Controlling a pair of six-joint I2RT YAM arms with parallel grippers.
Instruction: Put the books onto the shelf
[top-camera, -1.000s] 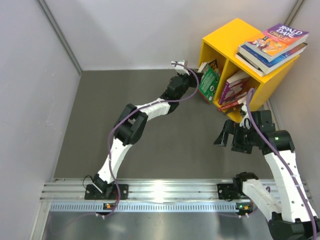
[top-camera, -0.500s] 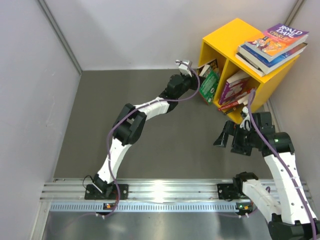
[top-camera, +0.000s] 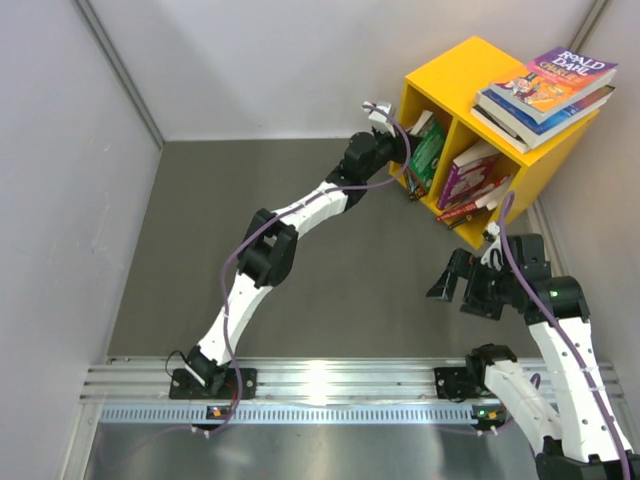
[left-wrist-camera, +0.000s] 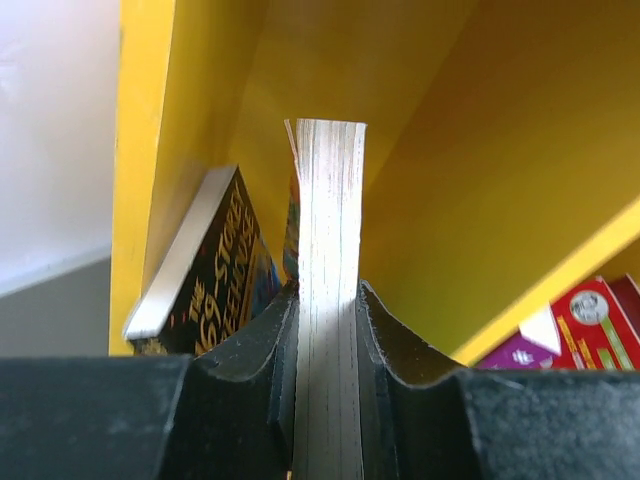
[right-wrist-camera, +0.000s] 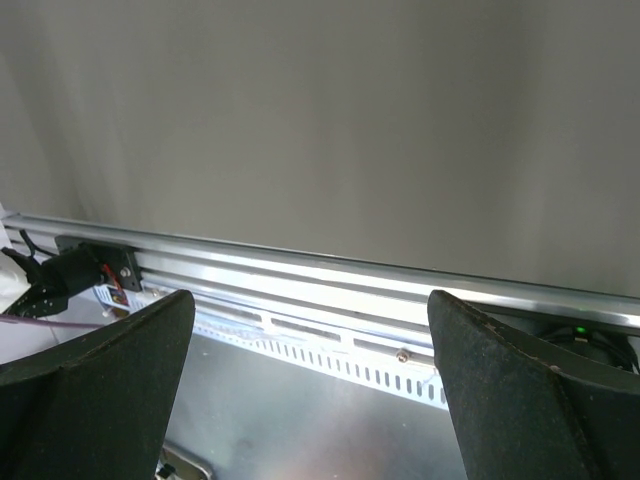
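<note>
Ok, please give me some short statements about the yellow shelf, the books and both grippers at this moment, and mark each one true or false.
1. The left gripper is shut on a green book. True.
2. That book is going into the right compartment of the shelf. False: it is in the left compartment.
3. The right gripper holds a purple book. False: it is open and empty, away from the shelf.
4. A stack of books lies on top of the shelf. True.
5. The held book is alone in its compartment. False: a Treehouse book leans against the side wall there.
</note>
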